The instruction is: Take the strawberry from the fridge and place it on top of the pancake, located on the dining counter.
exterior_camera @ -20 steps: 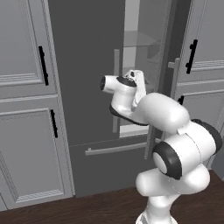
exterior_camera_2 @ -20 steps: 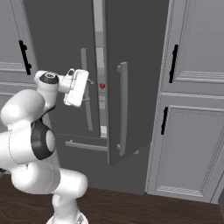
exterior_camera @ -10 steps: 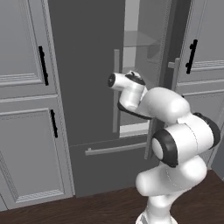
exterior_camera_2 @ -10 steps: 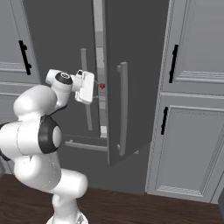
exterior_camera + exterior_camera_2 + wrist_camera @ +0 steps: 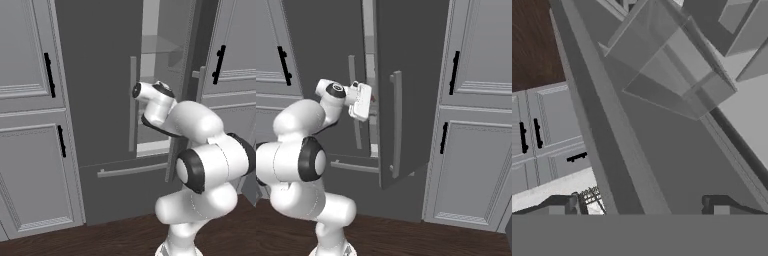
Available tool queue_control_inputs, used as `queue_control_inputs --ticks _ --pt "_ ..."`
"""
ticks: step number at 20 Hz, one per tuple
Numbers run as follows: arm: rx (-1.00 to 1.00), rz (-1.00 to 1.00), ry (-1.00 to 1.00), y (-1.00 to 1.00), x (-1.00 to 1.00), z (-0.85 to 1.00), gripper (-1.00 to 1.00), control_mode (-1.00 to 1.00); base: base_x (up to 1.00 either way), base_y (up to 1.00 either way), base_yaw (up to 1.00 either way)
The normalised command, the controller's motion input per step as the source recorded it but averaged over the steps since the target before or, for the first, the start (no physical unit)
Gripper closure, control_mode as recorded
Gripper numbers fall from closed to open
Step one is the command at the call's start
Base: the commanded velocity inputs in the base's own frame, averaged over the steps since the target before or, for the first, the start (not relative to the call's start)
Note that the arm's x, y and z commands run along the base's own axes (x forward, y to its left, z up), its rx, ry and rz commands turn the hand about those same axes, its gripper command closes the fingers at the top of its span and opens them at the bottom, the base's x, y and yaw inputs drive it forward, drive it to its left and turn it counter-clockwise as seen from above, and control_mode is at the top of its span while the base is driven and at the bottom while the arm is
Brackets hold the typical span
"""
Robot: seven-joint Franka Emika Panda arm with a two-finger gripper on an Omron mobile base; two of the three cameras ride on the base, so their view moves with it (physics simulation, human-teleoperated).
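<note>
the fridge (image 5: pixel 100 115), tall and dark grey, stands between light grey panelled cabinets (image 5: pixel 30 125) with black handles. its right door (image 5: pixel 406 90) is swung partly outward, leaving a bright vertical gap through which pale interior shelves (image 5: pixel 160 50) show in the left base view. a long light grey handle (image 5: pixel 397 125) runs down the open door, and a second one (image 5: pixel 132 105) runs down the closed left door. below, the bottom drawer carries a horizontal bar handle (image 5: pixel 132 170).

the white arm reaches forward at mid height, its wrist turned toward the gap. the end effector (image 5: pixel 367 102) sits at the edge of the opening, just beside the open door's inner edge. in the hand view its two dark fingertips (image 5: pixel 714 202) stand wide apart with nothing between them, so the jaws are open and empty. that view looks along the door edge and onto translucent grey door bins (image 5: pixel 672 65).

a small reddish spot just behind the end effector in the right base view may be the strawberry (image 5: pixel 373 98) on an inner shelf; it is too small to confirm. dark wood floor (image 5: pixel 406 235) lies below.
</note>
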Motion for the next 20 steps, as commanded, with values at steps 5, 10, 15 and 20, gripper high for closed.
queue_control_inputs --ticks 5,10,15,20 --pt "0.0 -0.04 0.03 -0.49 -0.15 0.0 -1.0 -1.0 0.0 0.0 0.0" --pt "0.0 -0.05 0.04 -0.51 -0.13 0.0 -1.0 -1.0 0.0 0.0 0.0" --pt "0.0 -0.17 0.02 -0.84 -0.59 0.0 -1.0 -1.0 0.0 0.0 0.0" --pt "0.0 -0.23 0.03 -0.99 -0.6 0.0 -1.0 -1.0 0.0 0.0 0.0"
